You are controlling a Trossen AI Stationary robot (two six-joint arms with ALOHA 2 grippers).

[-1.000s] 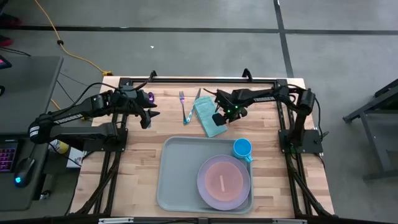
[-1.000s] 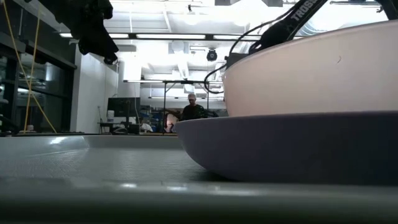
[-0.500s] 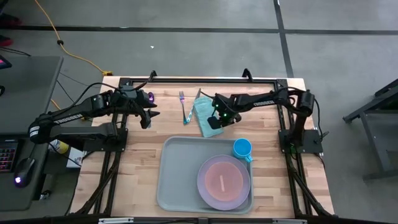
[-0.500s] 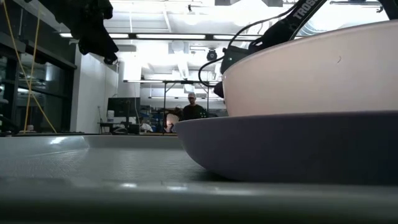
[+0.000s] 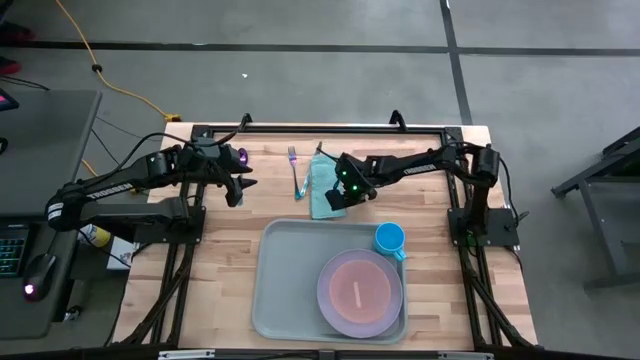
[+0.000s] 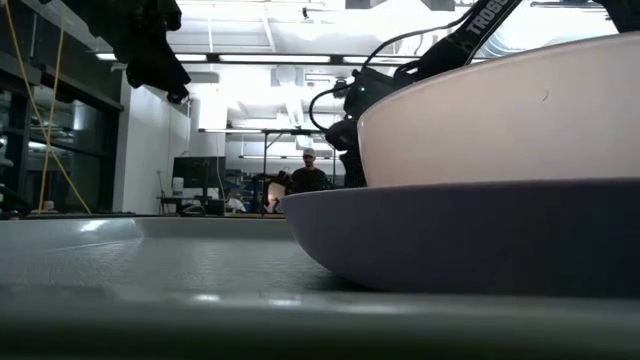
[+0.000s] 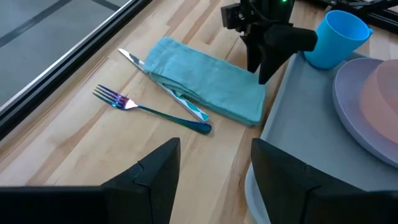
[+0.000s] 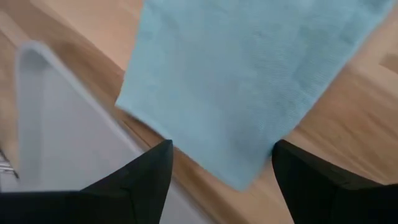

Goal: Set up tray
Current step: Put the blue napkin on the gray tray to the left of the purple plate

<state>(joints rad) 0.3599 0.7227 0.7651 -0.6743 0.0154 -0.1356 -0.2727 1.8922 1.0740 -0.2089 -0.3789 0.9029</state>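
Note:
The pale grey-green tray (image 5: pixel 290 275) lies near the table's near edge. It carries a purple plate (image 5: pixel 332 300) with a pink bowl (image 5: pixel 358 290) on it and a blue cup (image 5: pixel 390 238). Beyond it a folded teal napkin (image 5: pixel 320 185) lies flat on the wood over a knife (image 7: pixel 130 57), beside a fork (image 5: pixel 294 172). My right gripper (image 8: pixel 217 180) is open, pointing down over the napkin's end (image 7: pixel 249 109) next to the tray. My left gripper (image 7: pixel 211 174) hangs open above the table's left part, touching nothing. My right gripper stands open over the napkin's end (image 8: pixel 236 155) beside the tray's rim, fingers coming from above. One finger stands off each side of that end. Whether the fingertips touch the cloth I cannot tell.
The tray's far rim (image 7: pixel 280 124) runs close beside the napkin. The cup (image 7: pixel 339 37) stands at the tray's far right corner. Bare wood (image 5: pixel 220 260) lies left of the tray. In the low view, a person (image 6: pixel 308 175) sits far off in the room.
My right gripper has moved toward the table's left, from beside the napkin's right edge to over its end by the tray. The left arm has kept still.

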